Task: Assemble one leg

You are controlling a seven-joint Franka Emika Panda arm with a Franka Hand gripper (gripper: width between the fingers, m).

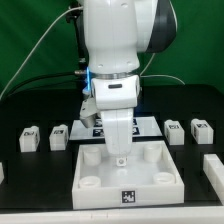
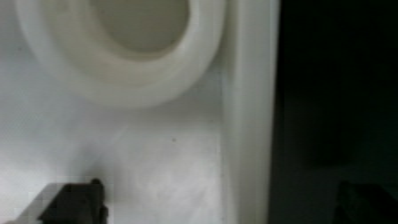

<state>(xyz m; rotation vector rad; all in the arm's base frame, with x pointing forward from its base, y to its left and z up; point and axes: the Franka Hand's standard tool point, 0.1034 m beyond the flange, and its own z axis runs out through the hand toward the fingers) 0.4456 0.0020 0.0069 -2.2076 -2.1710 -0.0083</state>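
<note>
i find the tool (image 1: 121, 158) low over the back edge of the square top (image 1: 150, 186). in the wrist view one finger (image 2: 71, 205) sits far to the side, with the top's wall standing between it and the other finger, so i judge the tool released and carrying nothing. no leg is fitted: a leg (image 1: 30, 137) and another leg (image 1: 60, 135) stand loose on the desk (image 1: 30, 195) at the exterior view's left, a third leg (image 1: 175, 130) and a fourth leg (image 1: 200, 130) at its right. in my assessment the job is at its start: grasping, carrying and seating a leg all remain.
</note>
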